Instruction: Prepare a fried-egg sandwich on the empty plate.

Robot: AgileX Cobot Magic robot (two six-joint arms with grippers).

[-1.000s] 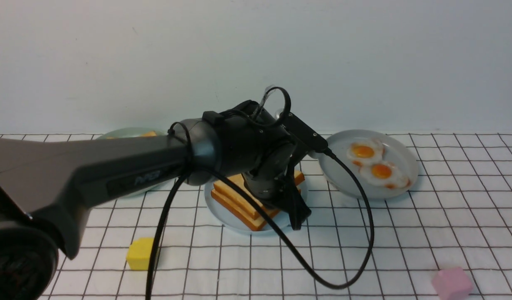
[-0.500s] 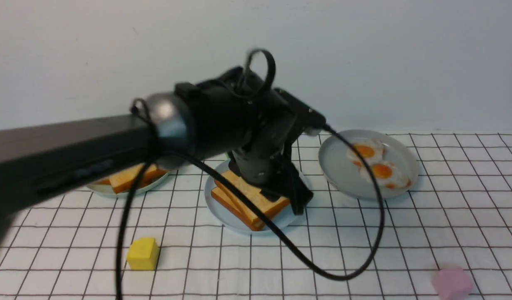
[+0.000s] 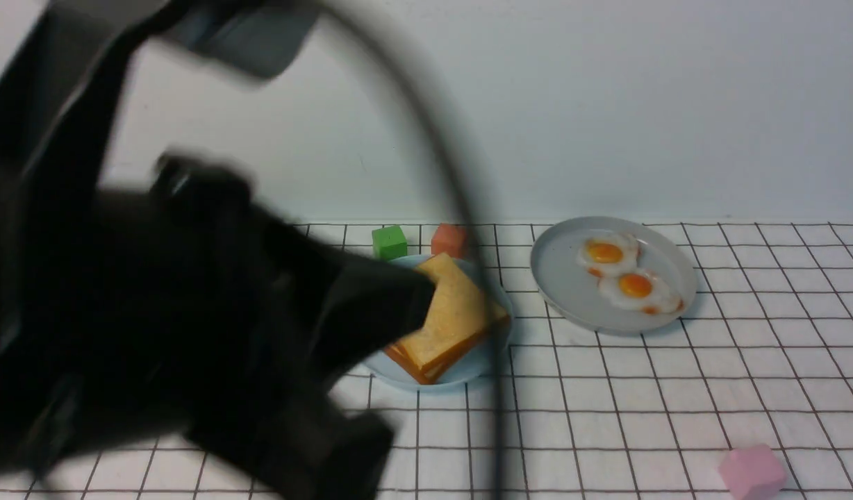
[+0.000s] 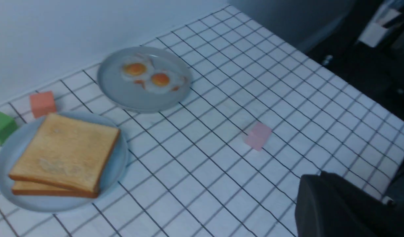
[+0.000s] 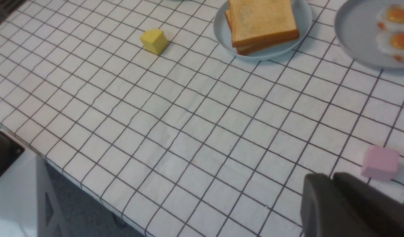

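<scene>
Evidently, the toast stack (image 3: 444, 319) lay on the blue plate (image 3: 468, 368), apart from the left claw (image 4: 333, 200), whose fingers were pressed together.

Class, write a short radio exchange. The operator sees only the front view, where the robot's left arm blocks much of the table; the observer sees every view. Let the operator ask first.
Operator: I have the front view only. Is anything hidden behind the left arm?
Observer: Yes, a yellow block stands on the table; the right wrist view shows it.
Operator: The arm covers part of the blue plate too. Does the top toast overhang its rim there?
Observer: No. In the left wrist view, the whole top toast lies within the rim.
</scene>
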